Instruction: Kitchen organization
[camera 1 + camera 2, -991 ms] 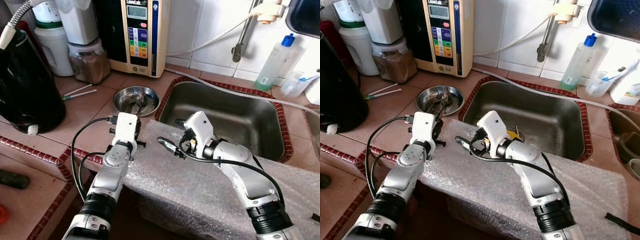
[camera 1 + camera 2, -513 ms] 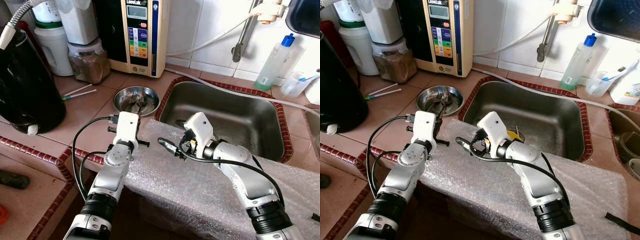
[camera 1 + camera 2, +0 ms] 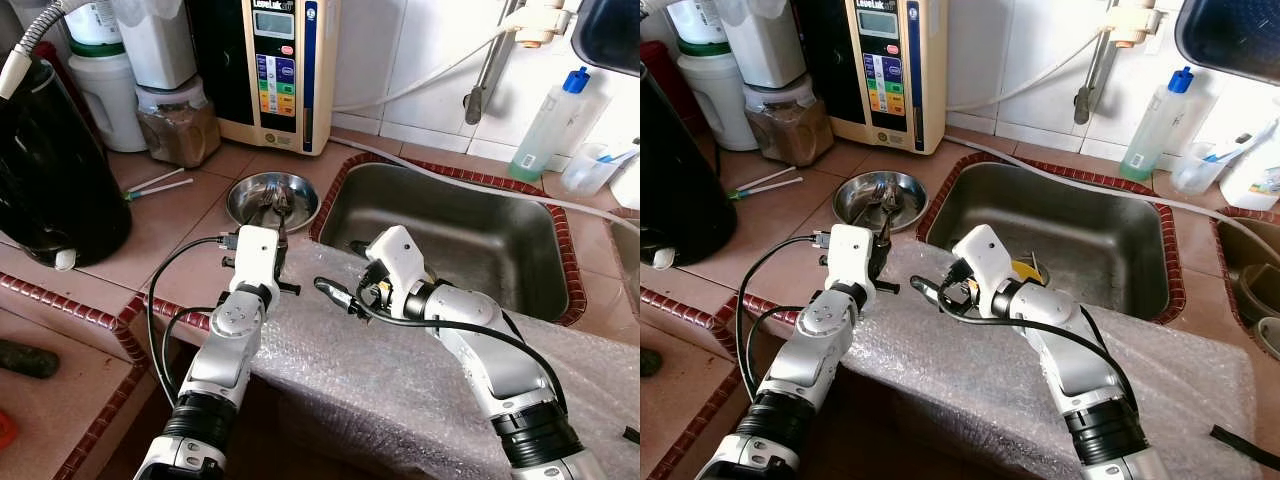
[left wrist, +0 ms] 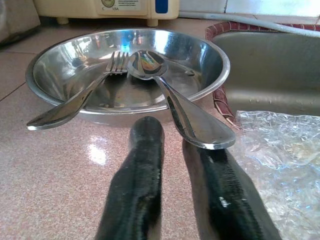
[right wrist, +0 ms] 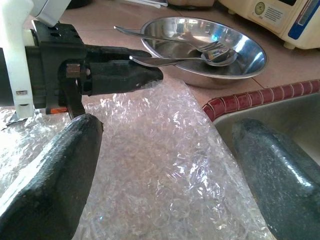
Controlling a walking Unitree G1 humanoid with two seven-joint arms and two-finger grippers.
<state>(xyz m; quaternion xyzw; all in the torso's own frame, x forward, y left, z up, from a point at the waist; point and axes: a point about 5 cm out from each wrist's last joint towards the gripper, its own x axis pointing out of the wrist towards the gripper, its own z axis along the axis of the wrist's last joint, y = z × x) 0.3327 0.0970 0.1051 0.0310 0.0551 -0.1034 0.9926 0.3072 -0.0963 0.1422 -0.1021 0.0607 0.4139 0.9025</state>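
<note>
Spoon (image 4: 165, 85) and fork (image 4: 82, 92) lie in the steel bowl (image 3: 272, 200), which stands on the tiled counter (image 3: 190, 225) between the water machine (image 3: 265, 70) and the sink (image 3: 450, 235); both handles stick out over the bowl's near rim. The step in hand looks like picking up the spoon: the left gripper (image 4: 177, 150) is low at that rim, its 2 fingers nearly together with only a thin gap, and the spoon handle's tip rests over the right-hand finger. Whether it is truly pinched I cannot tell. Next, I judge, the fingers must settle on either side of the handle, squeeze, and lift without dragging the bowl. The right gripper (image 5: 165, 165) hovers wide open and empty over the bubble wrap (image 3: 400, 370) draped on the counter edge. The sink holds something yellow (image 3: 1026, 270), too hidden to name. A jar (image 3: 178, 120) of brown stuff stands by the wall
</note>
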